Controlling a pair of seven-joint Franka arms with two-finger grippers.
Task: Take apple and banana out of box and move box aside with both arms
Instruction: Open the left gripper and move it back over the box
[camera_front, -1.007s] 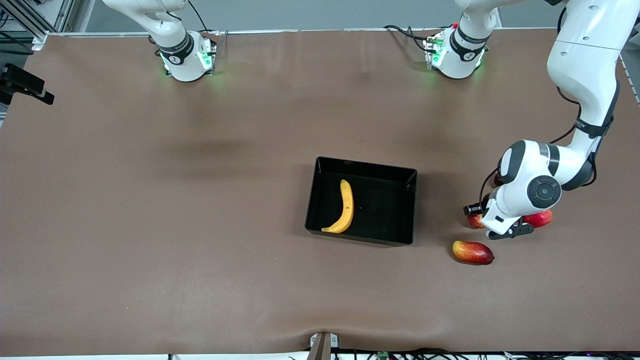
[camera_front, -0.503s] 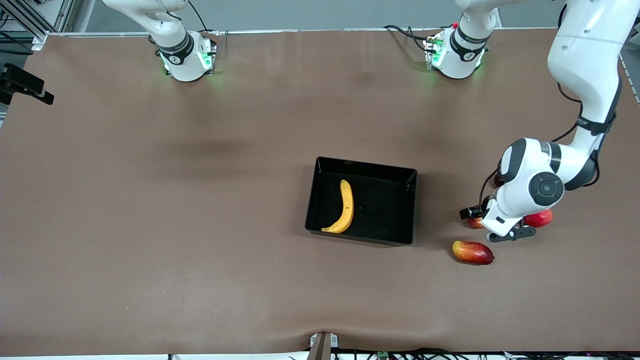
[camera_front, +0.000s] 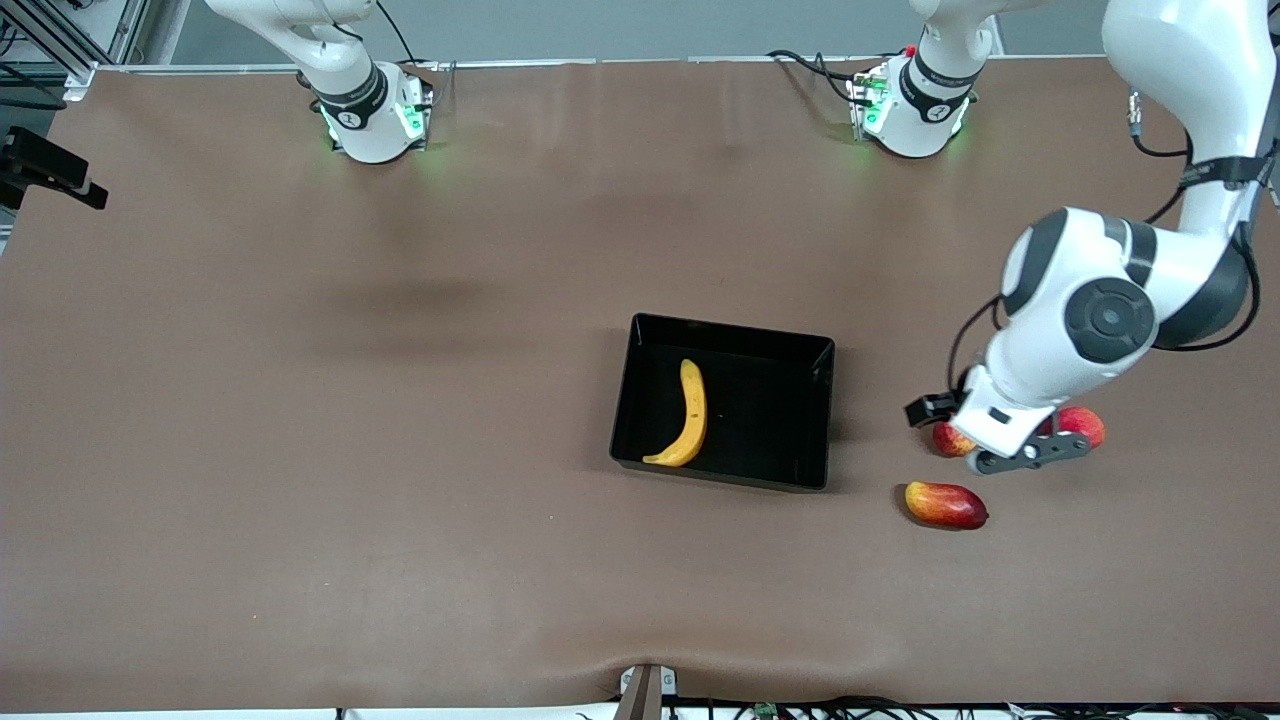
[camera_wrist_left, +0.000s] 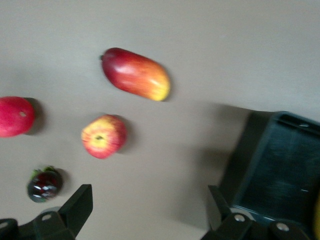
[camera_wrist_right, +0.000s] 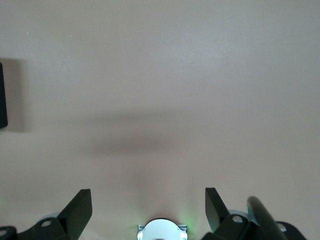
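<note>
The black bin (camera_front: 770, 345) stands mid-table with the yellow banana (camera_front: 688, 415) lying in it. The small red-yellow apple (camera_front: 948, 439) rests on the table toward the left arm's end, partly hidden by the left hand. In the left wrist view the apple (camera_wrist_left: 103, 136) lies free with its stem dimple up. My left gripper (camera_wrist_left: 148, 210) is open and empty, raised over the table between the apple and the bin (camera_wrist_left: 280, 170). My right gripper (camera_wrist_right: 148, 210) is open and empty, high over bare table near its own base, and partly in the front view at its left edge.
An oblong red-yellow mango (camera_front: 945, 505) lies nearer the front camera than the apple. A plain red round fruit (camera_front: 1085, 425) sits beside the apple. A small dark fruit with green leaves (camera_wrist_left: 45, 184) lies close by. The right arm's base (camera_wrist_right: 161, 230) shows below the right gripper.
The left arm has lifted its hand away from the table, still over the apple, with nothing in the gripper. The fruits, bin and right arm have not moved.
</note>
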